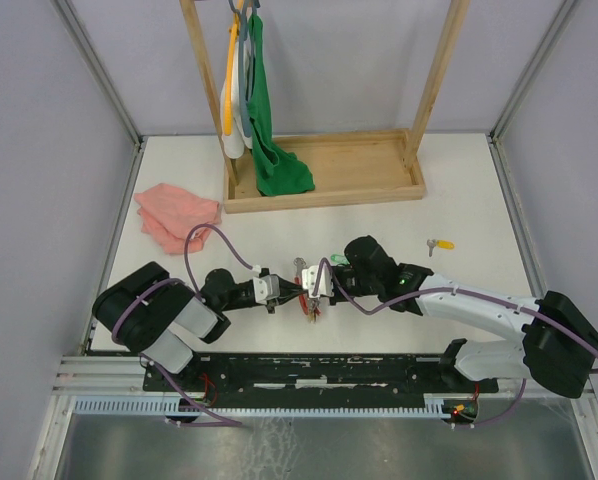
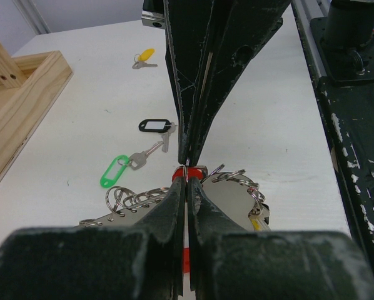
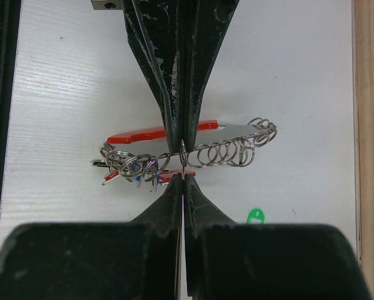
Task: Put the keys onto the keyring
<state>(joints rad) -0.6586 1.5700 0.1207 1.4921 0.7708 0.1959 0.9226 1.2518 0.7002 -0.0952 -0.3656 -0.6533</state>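
Keyring (image 1: 310,292), part red and part grey, strung with small wire rings (image 3: 227,152) and a bunch of tagged keys (image 3: 127,167), is well in front of the wooden tray (image 1: 324,192), about level with its middle, pinched from both sides. The left fingers (image 2: 168,212) are pressed together on a thin wire ring. The right fingers (image 3: 167,209) meet them tip to tip from the other side, likewise closed, with a thin wire ring caught at their tips. The loop is held up in the air, clear of the surface (image 1: 459,200). To the right of it lie a green-tagged key (image 2: 115,172) and a black-tagged key (image 2: 154,125), close together. A yellow-tagged key (image 1: 440,243) lies alone in front of the tray's right corner.
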